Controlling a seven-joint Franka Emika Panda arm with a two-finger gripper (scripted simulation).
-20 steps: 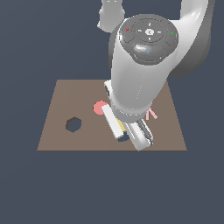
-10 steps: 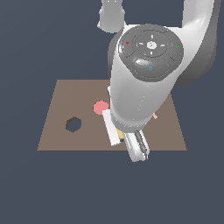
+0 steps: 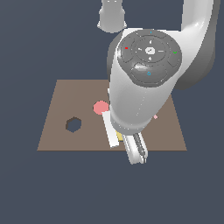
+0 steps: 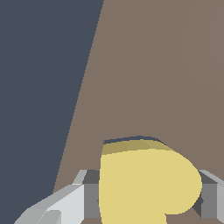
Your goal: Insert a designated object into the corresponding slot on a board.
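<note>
Yellow heart-shaped block (image 4: 146,183) sits clamped between the gripper (image 4: 146,199) fingers (image 4: 89,194), just above the brown board (image 4: 157,70) near its front edge. In the exterior view the arm hides most of the block; only a yellow sliver (image 3: 118,137) shows. A pink disc (image 3: 101,107) and a hexagonal cutout (image 3: 74,124) lie on the board, which rests amid plain dark blue-grey surroundings.
</note>
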